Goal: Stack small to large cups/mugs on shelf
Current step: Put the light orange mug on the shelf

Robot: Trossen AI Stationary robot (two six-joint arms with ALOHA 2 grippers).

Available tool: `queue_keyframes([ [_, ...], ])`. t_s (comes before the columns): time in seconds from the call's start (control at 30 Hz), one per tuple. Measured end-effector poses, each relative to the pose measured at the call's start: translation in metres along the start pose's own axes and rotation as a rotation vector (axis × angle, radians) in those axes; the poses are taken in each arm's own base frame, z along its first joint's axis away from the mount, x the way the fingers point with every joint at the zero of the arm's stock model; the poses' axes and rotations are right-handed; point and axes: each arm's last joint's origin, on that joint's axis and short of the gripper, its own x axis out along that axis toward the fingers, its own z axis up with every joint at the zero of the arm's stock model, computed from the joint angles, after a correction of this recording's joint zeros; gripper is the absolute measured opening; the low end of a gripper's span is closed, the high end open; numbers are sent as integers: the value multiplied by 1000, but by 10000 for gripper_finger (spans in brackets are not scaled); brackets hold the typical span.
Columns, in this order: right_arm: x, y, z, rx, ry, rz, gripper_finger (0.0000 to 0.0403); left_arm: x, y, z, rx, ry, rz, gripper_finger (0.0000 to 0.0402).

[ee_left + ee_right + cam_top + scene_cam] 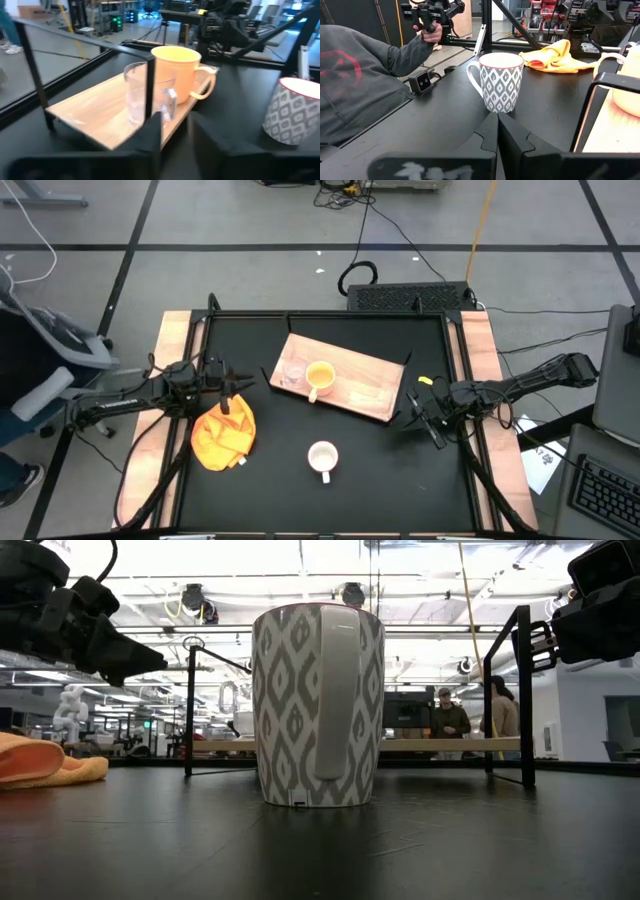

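The light-wood shelf (350,380) lies on the black table, toward the far side. On its left end stand a clear glass cup (145,95) and a yellow mug (177,72), side by side on their bases. A white mug with a grey pattern (322,457) stands upright on the tabletop nearer the front edge. My left gripper (176,122) hovers level at the table's left, short of the shelf's left end. It points at the glass cup, and a gap shows between its fingers with nothing in it. My right gripper (497,120) waits shut at the table's right.
An orange cloth (223,435) lies bunched on the table just in front of my left gripper. Black frame posts (190,710) rim the table. A person's grey sleeve (365,75) shows at the near side. People stand in the room beyond (450,715).
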Motion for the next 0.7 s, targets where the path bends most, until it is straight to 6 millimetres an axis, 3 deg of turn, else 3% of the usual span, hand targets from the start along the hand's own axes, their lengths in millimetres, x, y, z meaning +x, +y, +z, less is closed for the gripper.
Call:
queue_keyframes([
  [0.07,0,0,0,0,0,0,0,0,-1,1,15,-3,-33,41],
  [0.13,0,0,0,-1,0,0,0,0,-2,1,20,-6,-60,12],
  [0.43,0,0,0,-40,-4,0,0,1,-2,-1,19,14,-57,9],
  [0.7,-1,0,12,-109,-126,-4,0,4,-1,-3,9,52,-52,16],
])
